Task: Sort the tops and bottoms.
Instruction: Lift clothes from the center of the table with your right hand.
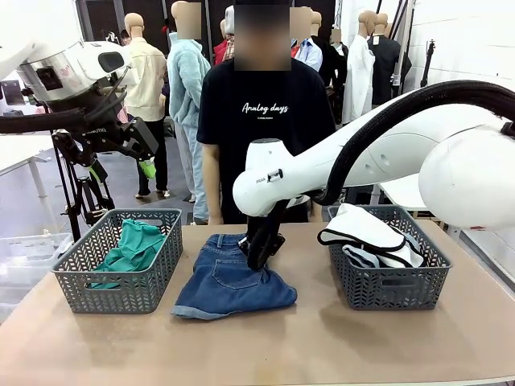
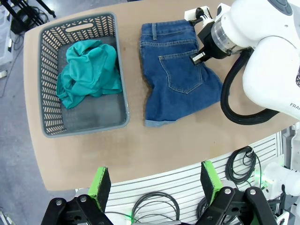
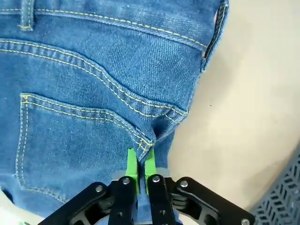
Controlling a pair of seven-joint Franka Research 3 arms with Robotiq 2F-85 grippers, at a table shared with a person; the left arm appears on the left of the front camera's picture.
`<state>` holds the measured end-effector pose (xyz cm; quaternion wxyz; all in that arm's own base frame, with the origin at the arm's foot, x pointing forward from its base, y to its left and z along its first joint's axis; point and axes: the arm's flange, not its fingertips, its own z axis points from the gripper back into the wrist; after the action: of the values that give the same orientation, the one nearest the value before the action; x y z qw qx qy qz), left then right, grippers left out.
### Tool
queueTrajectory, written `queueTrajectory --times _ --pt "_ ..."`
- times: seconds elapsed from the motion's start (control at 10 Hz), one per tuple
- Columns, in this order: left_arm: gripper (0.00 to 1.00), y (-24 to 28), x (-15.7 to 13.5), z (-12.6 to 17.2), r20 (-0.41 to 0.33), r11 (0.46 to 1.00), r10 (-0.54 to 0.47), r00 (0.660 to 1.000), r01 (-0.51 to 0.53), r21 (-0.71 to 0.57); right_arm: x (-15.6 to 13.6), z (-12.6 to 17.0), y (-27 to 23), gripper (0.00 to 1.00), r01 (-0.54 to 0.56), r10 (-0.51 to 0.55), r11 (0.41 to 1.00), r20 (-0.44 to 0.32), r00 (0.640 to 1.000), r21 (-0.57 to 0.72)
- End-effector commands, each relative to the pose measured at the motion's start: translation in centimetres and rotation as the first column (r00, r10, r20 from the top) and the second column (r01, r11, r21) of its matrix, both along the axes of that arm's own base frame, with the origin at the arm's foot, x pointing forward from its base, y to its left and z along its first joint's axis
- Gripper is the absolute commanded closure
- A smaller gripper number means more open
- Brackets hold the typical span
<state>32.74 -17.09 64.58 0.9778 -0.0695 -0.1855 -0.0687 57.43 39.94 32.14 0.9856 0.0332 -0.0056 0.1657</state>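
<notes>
The tops are one teal-green garment [image 1: 133, 245] [image 2: 89, 70], crumpled in the left grey basket [image 1: 121, 293] [image 2: 49, 84]. Mid-blue denim shorts [image 1: 229, 281] [image 2: 180, 70] [image 3: 93, 93] lie flat on the table's middle, back pocket up. My right gripper [image 1: 259, 259] [image 3: 140, 161] presses down on their right edge, its green pads pinched shut on a fold of denim by the side seam. White shorts with black trim [image 1: 366, 229] lie on top in the right grey basket [image 1: 386, 289], over a grey-blue garment [image 1: 362, 256]. My left gripper [image 1: 145, 165] [image 2: 154, 185] hangs open high above the table's left side, holding nothing.
A person in a black T-shirt [image 1: 265, 121] stands at the far edge, right behind the shorts. The right arm's body and black hose [image 2: 262, 61] lean over the table's right half. Bare brown tabletop [image 1: 265, 346] runs along the near edge.
</notes>
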Motion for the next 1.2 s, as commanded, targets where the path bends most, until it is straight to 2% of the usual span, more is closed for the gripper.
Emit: queueTrajectory --times 0.0,0.1,0.3,0.6,1.1 --pt "0.00 0.2 0.0 0.0 -0.002 1.000 -0.012 1.000 0.012 -0.012 0.2 0.1 -0.5 1.00 0.000 0.001 0.999 -0.033 0.999 0.045" --pt "0.00 0.2 0.0 0.0 -0.002 1.000 -0.012 1.000 0.012 -0.012 0.4 1.7 -1.2 1.00 0.036 -0.036 0.997 0.002 0.999 0.069" --pt "0.00 0.2 0.0 0.0 -0.002 1.000 -0.012 1.000 0.012 -0.012 -0.4 9.0 -3.4 1.00 0.083 -0.101 0.988 0.138 0.985 0.127" --pt "0.00 0.2 0.0 0.0 -0.002 1.000 -0.012 1.000 0.012 -0.012 -3.4 17.3 -4.9 1.00 0.104 -0.152 0.981 0.310 0.938 0.167" --pt "0.00 0.2 0.0 0.0 -0.002 1.000 -0.012 1.000 0.012 -0.012 -9.8 25.0 -5.6 1.00 0.104 -0.206 0.968 0.487 0.849 0.229"
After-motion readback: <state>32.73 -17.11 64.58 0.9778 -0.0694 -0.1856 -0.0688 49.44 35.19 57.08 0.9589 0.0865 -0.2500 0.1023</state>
